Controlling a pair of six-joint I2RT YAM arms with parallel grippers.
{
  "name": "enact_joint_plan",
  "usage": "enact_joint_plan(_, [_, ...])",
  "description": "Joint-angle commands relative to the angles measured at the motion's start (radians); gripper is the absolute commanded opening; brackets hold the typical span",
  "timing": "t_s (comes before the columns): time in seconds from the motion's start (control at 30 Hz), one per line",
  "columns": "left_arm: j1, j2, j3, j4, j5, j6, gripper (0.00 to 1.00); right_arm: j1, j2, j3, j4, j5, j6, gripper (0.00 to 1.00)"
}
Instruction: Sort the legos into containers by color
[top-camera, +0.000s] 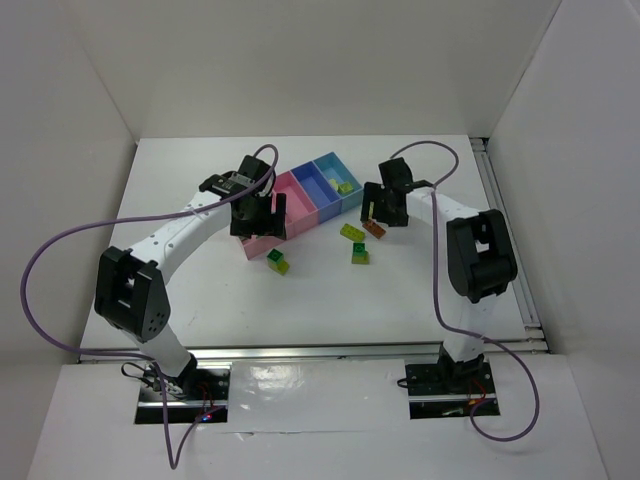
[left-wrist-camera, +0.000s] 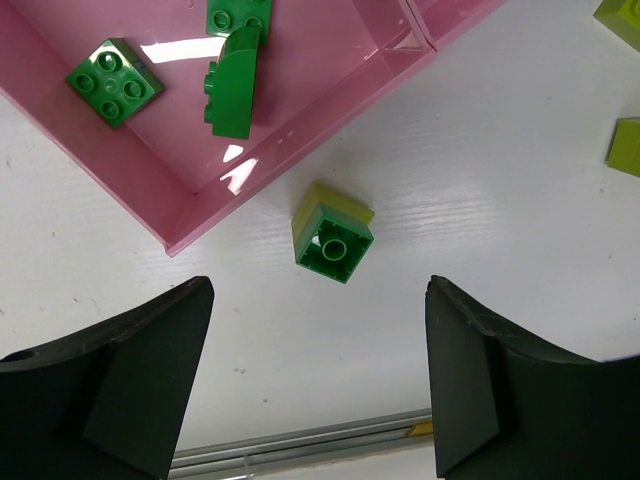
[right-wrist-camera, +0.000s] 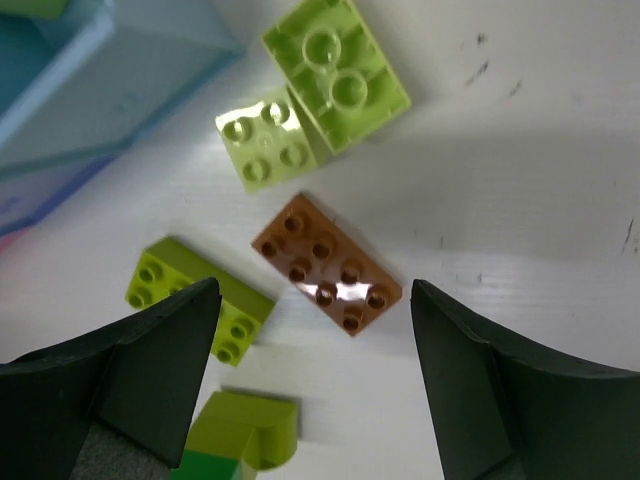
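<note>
White table (top-camera: 330, 305), matte, flat, fills the middle of the top view. Plain white enclosure around it: back wall (top-camera: 320, 60), left wall (top-camera: 50, 150), right wall (top-camera: 585, 150), all bare. Aluminium rail (top-camera: 330, 348) runs along table's near edge; same rail shows at the bottom of left wrist view (left-wrist-camera: 300, 445). Second rail (top-camera: 508, 230) along table's right edge. Glossy white board (top-camera: 320, 425) in front of the near rail, glare patch on it. Right wrist view: small dark scuff marks (right-wrist-camera: 480, 70) on tabletop, upper right.

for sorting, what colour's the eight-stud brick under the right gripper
The brick is orange-brown, clearest in right wrist view.
</note>
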Motion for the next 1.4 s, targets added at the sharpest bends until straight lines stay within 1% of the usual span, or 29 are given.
enact_joint_plan(0.0, [0.007,-0.012,0.008,0.006,0.005,0.022,0.89,0.006,-0.117,-0.051,-0.006,-0.038,-0.015,0.84])
enact_joint_plan(0.07, [0.007,0.006,0.017,0.006,0.005,0.022,0.89,0.028,-0.151,-0.088,-0.027,-0.069,-0.003,0.84])
enact_joint_plan(0.17, [-0.002,0.017,0.028,0.006,0.014,0.022,0.89,0.057,-0.202,-0.12,-0.062,-0.078,0.033,0.88])
enact_joint_plan(0.23, [-0.002,0.017,0.028,0.006,0.014,0.022,0.89,0.075,-0.237,-0.14,-0.062,-0.078,0.045,0.88])
enact_joint_plan(0.27, [-0.012,0.017,0.028,0.006,0.014,0.022,0.89,0.095,-0.246,-0.151,-0.072,-0.078,0.056,0.89])
enact_joint_plan(0.37, [-0.012,0.026,0.028,0.006,0.014,0.022,0.89,0.12,-0.257,-0.151,-0.081,-0.068,0.066,0.89])
enact_joint_plan(0.43, [-0.012,0.026,0.039,0.006,0.014,0.022,0.89,0.132,-0.24,-0.151,-0.09,-0.098,0.08,0.89])
enact_joint_plan(0.57, [-0.021,0.014,0.039,0.016,0.003,0.022,0.89,0.141,-0.213,-0.142,-0.115,-0.098,0.09,0.85])
enact_joint_plan(0.73, [-0.021,0.014,0.039,0.016,0.003,0.022,0.89,0.15,-0.213,-0.142,-0.124,-0.08,0.109,0.76])
enact_joint_plan(0.8, [-0.021,0.014,0.039,0.016,0.012,0.022,0.89,0.17,-0.213,-0.142,-0.133,-0.071,0.109,0.74])
enact_joint_plan(0.9, [-0.021,0.003,0.028,0.025,0.031,0.022,0.89,0.181,-0.213,-0.151,-0.106,-0.126,0.097,0.69])
enact_joint_plan(0.93, [-0.021,0.003,0.028,0.025,0.031,0.022,0.89,0.205,-0.222,-0.151,-0.075,-0.156,0.097,0.67])
enact_joint_plan(0.97, [-0.021,0.003,0.028,0.025,0.031,0.022,0.89,0.216,-0.222,-0.151,-0.063,-0.214,0.088,0.67])
enact_joint_plan(1.03, [-0.021,0.003,0.028,0.025,0.04,0.033,0.89,0.245,-0.211,-0.139,-0.04,-0.267,0.088,0.66])
enact_joint_plan(1.07, [-0.03,0.003,0.028,0.025,0.04,0.033,0.89,0.255,-0.2,-0.128,-0.029,-0.322,0.074,0.66])
enact_joint_plan(1.17, [-0.03,0.003,0.037,0.025,0.063,0.033,0.89,0.264,-0.2,-0.119,-0.016,-0.368,0.065,0.66])
enact_joint_plan(1.23, [-0.041,0.012,0.05,0.025,0.074,0.042,0.89,0.264,-0.231,-0.119,-0.016,-0.333,0.056,0.66])
enact_joint_plan(1.3, [-0.061,0.012,0.074,0.025,0.098,0.042,0.89,0.24,-0.28,-0.119,-0.026,-0.264,0.056,0.7])
enact_joint_plan(1.33, [-0.073,0.025,0.074,0.025,0.118,0.042,0.89,0.23,-0.298,-0.128,-0.039,-0.223,0.056,0.72])
enact_joint_plan(1.37, [-0.108,0.025,0.086,0.025,0.127,0.069,0.89,0.207,-0.317,-0.137,-0.056,-0.137,0.095,0.72])
